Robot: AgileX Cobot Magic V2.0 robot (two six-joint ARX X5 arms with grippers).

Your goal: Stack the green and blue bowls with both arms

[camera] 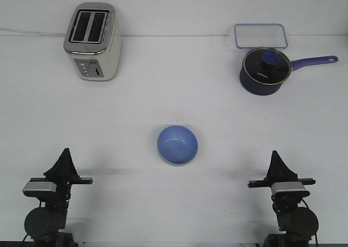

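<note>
The blue bowl [178,144] sits upright in the middle of the white table. A paler edge shows along its lower side; I cannot tell whether that is the green bowl under it. No separate green bowl shows. My left gripper [66,152] rests at the near left, well away from the bowl, its fingers together in a point and holding nothing. My right gripper [275,155] rests at the near right, likewise shut and holding nothing.
A silver toaster [93,41] stands at the far left. A dark navy saucepan [263,70] with a glass lid stands at the far right, its handle pointing right. A clear rectangular container lid [260,36] lies behind it.
</note>
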